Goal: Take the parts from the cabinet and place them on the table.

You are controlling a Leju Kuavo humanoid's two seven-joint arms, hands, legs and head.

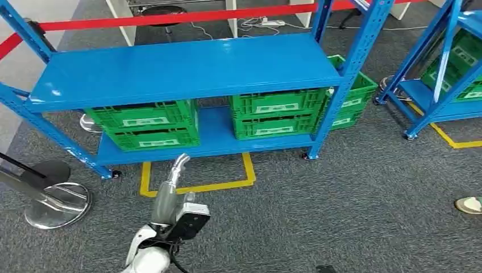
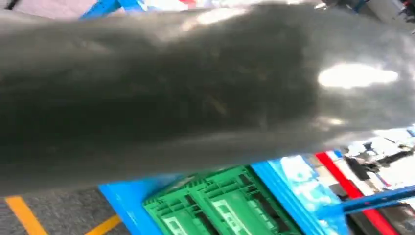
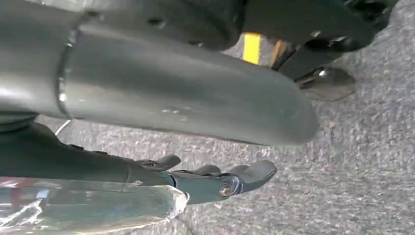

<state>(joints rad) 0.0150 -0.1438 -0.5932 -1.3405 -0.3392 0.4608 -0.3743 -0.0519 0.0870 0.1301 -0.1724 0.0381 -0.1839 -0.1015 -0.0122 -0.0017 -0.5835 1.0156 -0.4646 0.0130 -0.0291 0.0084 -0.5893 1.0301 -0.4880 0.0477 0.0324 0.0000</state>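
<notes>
Green crates (image 1: 145, 122) stand stacked on the lower shelf of the blue rack (image 1: 182, 68), with a second stack (image 1: 275, 114) to their right. What is inside them is hidden. My left hand (image 1: 178, 166) reaches forward over the carpet, short of the rack, slim and outstretched with nothing seen in it. In the left wrist view a blurred grey part of that hand (image 2: 195, 88) lies across a green crate (image 2: 220, 205). My right hand (image 3: 186, 98) hangs over the carpet, its dark fingers (image 3: 230, 182) straight and apart from the thumb. A clear plastic wrap (image 3: 98, 208) lies beside them.
More green crates (image 1: 355, 94) sit behind the rack's right post. A second blue rack (image 1: 423, 94) holding crates (image 1: 460, 68) stands at the right. A stanchion base (image 1: 54, 202) is at the left, red barrier tape (image 1: 170, 18) beyond, and yellow floor tape (image 1: 199, 185) ahead.
</notes>
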